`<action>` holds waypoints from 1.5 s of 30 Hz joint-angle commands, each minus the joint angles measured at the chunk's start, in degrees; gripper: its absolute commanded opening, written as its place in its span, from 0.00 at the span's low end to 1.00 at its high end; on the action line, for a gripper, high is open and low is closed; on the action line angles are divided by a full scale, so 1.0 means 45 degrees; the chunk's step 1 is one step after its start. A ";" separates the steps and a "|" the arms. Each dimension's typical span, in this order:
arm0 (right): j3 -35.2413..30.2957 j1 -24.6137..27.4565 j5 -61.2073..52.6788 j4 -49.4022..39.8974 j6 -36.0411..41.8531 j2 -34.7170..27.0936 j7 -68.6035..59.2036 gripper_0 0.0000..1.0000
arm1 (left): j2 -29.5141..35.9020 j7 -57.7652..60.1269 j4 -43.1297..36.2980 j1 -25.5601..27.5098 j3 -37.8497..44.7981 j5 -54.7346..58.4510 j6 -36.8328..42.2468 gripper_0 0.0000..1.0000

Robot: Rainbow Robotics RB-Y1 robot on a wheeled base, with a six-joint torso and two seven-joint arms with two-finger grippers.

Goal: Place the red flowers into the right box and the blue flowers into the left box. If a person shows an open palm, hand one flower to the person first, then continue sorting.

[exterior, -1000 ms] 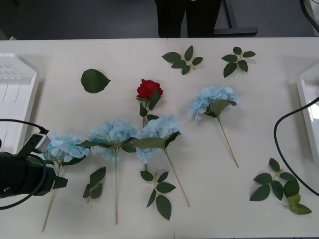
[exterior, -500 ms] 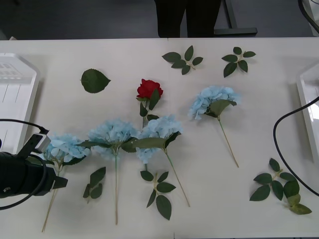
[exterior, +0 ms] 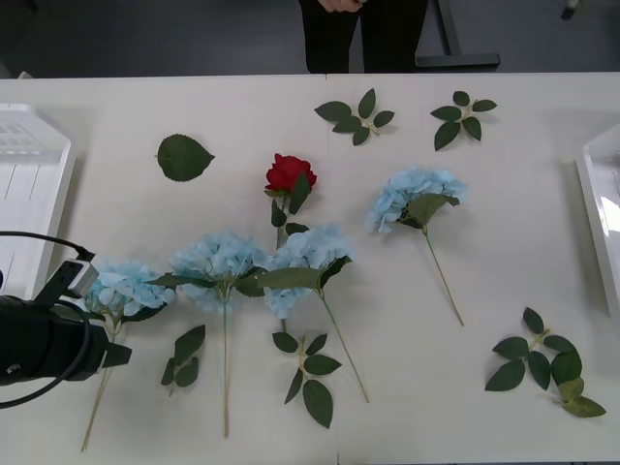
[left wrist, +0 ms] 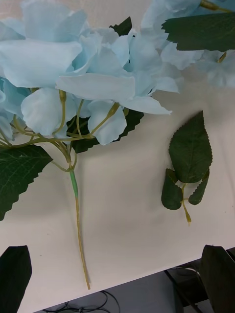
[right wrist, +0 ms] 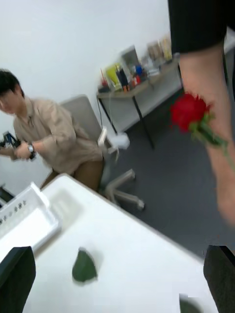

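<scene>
On the worktop (exterior: 145,97), four blue flowers are laid out: one at the near left (exterior: 124,286), two touching each other in the middle (exterior: 218,259) (exterior: 308,254), and one further right (exterior: 415,197). A single red flower (exterior: 289,174) lies just beyond the middle pair, its stem running toward them. Loose leaf sprigs are scattered around: a single leaf (exterior: 183,157) at the far left, two sprigs (exterior: 356,114) (exterior: 461,116) along the far edge, one (exterior: 545,363) at the near right, and two (exterior: 184,355) (exterior: 308,373) near the stems of the blue flowers.

The left box (exterior: 29,194) is seen at the left edge of the worktop and the right box (exterior: 603,208) at the right edge.

The left pincer (left wrist: 115,274) is held low over the near-left blue flower (left wrist: 73,83), its black fingers (left wrist: 14,274) spread wide on either side of the thin stem (left wrist: 78,225), with nothing grasped; a small sprig (left wrist: 188,161) lies beside it. The left arm (exterior: 44,339) is seen at the near left of the worktop.

The right pincer (right wrist: 117,276) is raised and turned toward the room, its fingers (right wrist: 15,276) set apart and empty. Beyond it, another red flower (right wrist: 190,111) is seen in front of a person's forearm (right wrist: 208,98); whether it is held cannot be told, as the hand is blurred.
</scene>
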 commanded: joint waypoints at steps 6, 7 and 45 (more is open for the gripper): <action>0.0053 0.3511 0.4612 -0.4640 0.2159 -0.1551 -0.6085 1.00 | 0.0439 -0.0833 -0.0105 -0.0300 -0.0071 -0.0099 -0.0120 1.00; 0.0053 0.3862 0.5218 -0.5109 0.2687 -0.1571 -0.6651 1.00 | 0.0439 -0.0833 -0.0105 -0.0300 -0.0071 -0.0099 -0.0120 1.00; 0.2455 0.3960 1.6800 -0.1457 0.7687 0.4503 -0.8331 1.00 | 0.0653 -0.0970 0.0090 -0.0222 0.0280 -0.0040 0.0076 1.00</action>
